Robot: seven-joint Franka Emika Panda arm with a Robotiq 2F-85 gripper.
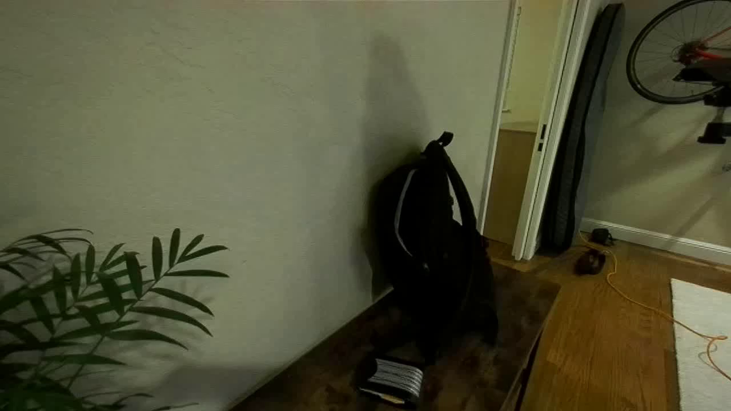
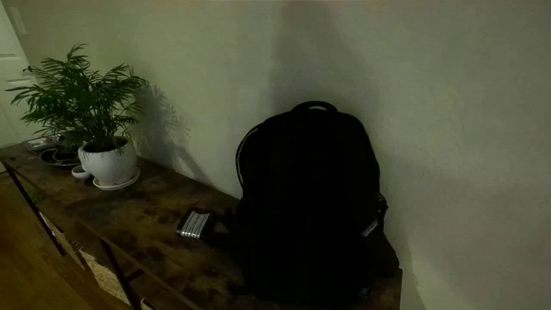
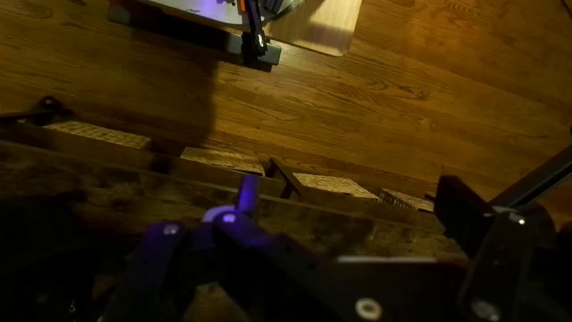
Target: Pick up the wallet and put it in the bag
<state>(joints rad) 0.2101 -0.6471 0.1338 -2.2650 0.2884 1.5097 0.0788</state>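
The wallet [image 1: 395, 378] is small, dark and flat, with pale streaks on its edge. It lies on the dark wooden bench beside the bag's base, and also shows in an exterior view [image 2: 196, 224]. The bag [image 1: 428, 245] is a black backpack standing upright against the wall with its loop handle on top; it also shows in an exterior view [image 2: 308, 193]. I cannot make out an opening in it. My gripper [image 3: 351, 192] is open with nothing between its fingers in the wrist view, above the bench edge. I cannot identify it in either exterior view.
The bench [image 2: 146, 215] runs along the wall; its edge [image 3: 339, 210] crosses the wrist view. A potted plant [image 2: 109, 161] and small dishes stand at its far end. Woven baskets [image 3: 333, 185] sit below. An orange cord [image 1: 634, 299] lies on the floor.
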